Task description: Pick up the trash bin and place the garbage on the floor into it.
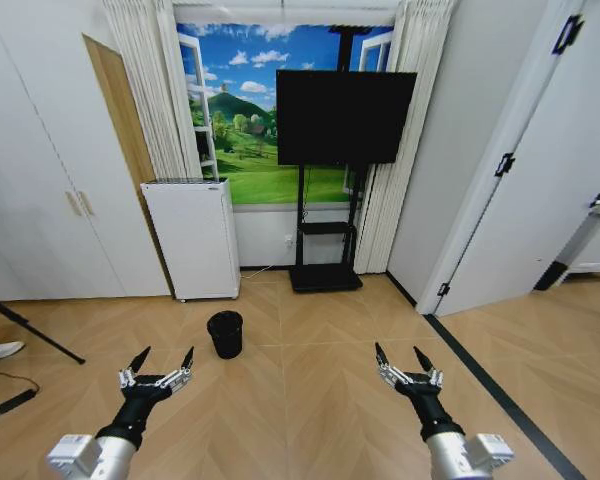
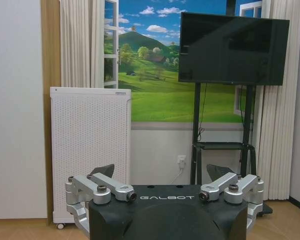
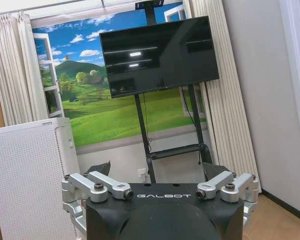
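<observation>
Bare wood floor [image 1: 320,400] surrounds the trash bin [image 1: 225,333]; left hand [image 1: 161,359] and right hand [image 1: 403,357] hover released.

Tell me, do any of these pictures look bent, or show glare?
Head view: wide-lens bend, the door frame on the right leans hard and the walls splay outward. Right wrist view: ceiling lights reflect as bright bars on the dark television. Left wrist view: lines stand straight, with faint reflections on the screen.
</observation>
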You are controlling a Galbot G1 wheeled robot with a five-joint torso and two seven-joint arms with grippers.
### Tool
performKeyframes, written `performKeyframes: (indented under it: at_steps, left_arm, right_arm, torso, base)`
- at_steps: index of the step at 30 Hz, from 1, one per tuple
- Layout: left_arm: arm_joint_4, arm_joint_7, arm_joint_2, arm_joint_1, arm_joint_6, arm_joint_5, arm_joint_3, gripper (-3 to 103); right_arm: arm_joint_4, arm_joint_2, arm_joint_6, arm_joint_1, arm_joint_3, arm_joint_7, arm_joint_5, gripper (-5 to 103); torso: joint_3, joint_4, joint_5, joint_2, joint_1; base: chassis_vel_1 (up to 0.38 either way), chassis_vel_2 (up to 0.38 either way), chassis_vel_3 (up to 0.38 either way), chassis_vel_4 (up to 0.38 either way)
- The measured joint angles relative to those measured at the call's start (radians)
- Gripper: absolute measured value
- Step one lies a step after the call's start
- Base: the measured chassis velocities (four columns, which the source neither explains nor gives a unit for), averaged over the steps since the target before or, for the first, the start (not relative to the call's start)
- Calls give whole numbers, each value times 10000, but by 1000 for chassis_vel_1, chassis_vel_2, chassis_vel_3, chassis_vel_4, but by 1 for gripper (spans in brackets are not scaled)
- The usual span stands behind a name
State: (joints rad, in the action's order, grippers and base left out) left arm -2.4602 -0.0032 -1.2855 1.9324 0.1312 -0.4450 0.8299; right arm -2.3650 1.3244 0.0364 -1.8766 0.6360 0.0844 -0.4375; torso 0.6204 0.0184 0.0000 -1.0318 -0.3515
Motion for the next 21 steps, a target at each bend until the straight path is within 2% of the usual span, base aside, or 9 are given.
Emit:
performKeyframes:
  at_steps: [21]
  left_arm:
    - [0,0,0,0,1,0,0,100]
  right_arm:
    - [0,0,0,0,0,0,0,100]
  torso:
    - [0,0,1,0,1]
  base:
    - [0,0,0,0]
